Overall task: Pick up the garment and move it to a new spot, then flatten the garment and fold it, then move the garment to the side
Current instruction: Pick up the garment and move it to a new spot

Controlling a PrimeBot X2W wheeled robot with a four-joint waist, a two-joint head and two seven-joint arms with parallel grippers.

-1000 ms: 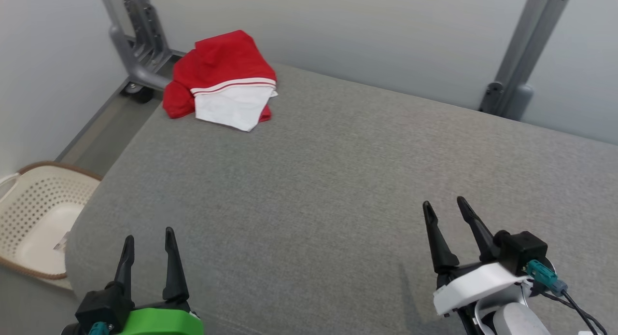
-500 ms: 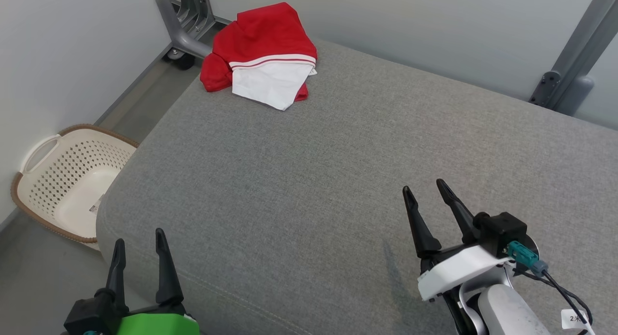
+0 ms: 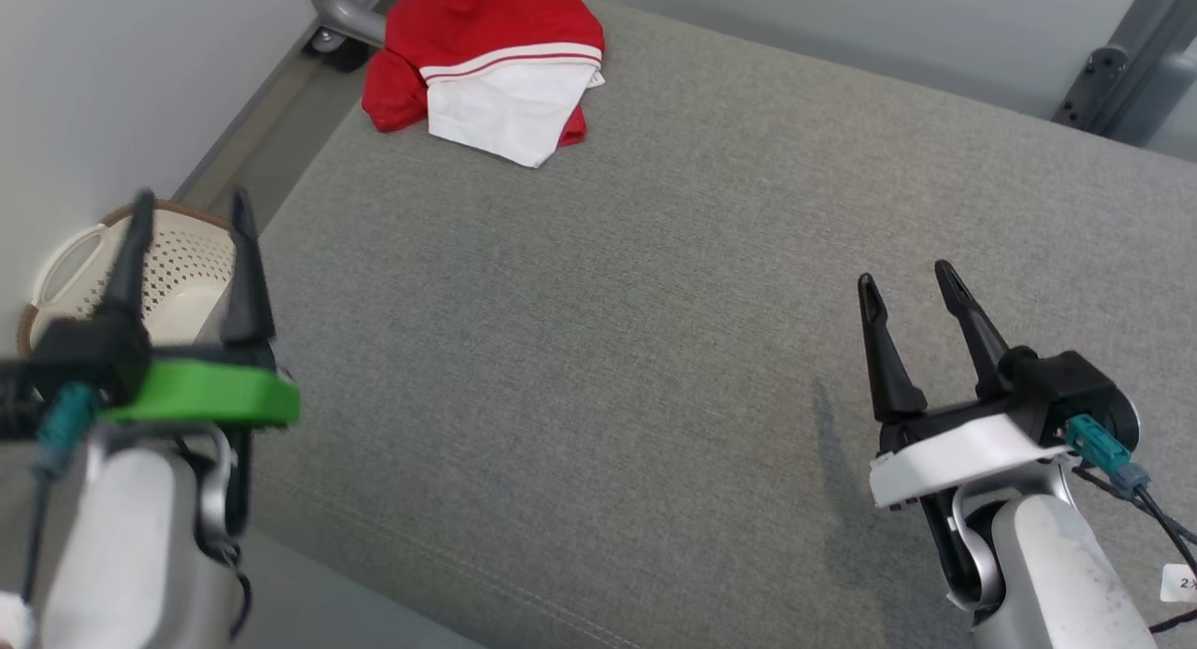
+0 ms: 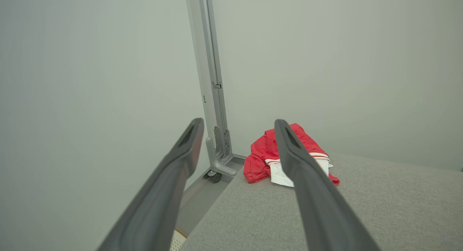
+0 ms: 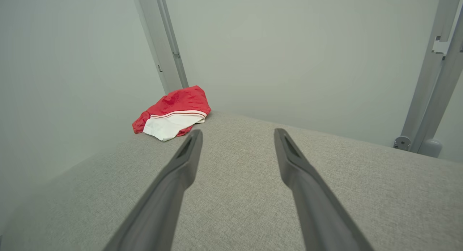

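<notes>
Head view, garment: the red and white garment (image 3: 486,69) lies bunched up at the far left corner of the grey pad (image 3: 608,303).
Head view, left gripper: the left gripper (image 3: 192,200) is up in the air at the left edge of the pad. Its two fingers are spread apart with nothing between them.
Head view, right gripper: the right gripper (image 3: 903,275) hangs over the right part of the pad. Its fingers are spread and hold nothing, well apart from the garment.
Head view, basket: a cream basket (image 3: 182,256) with small holes sits on the floor beside the pad, behind the left gripper.
Left wrist view: the two dark fingers stand apart. One finger partly covers the garment, which lies far ahead at the pad's corner, near a grey metal post (image 4: 211,81).
Right wrist view: the fingers are wide apart over bare pad. The garment lies far ahead to the left.
</notes>
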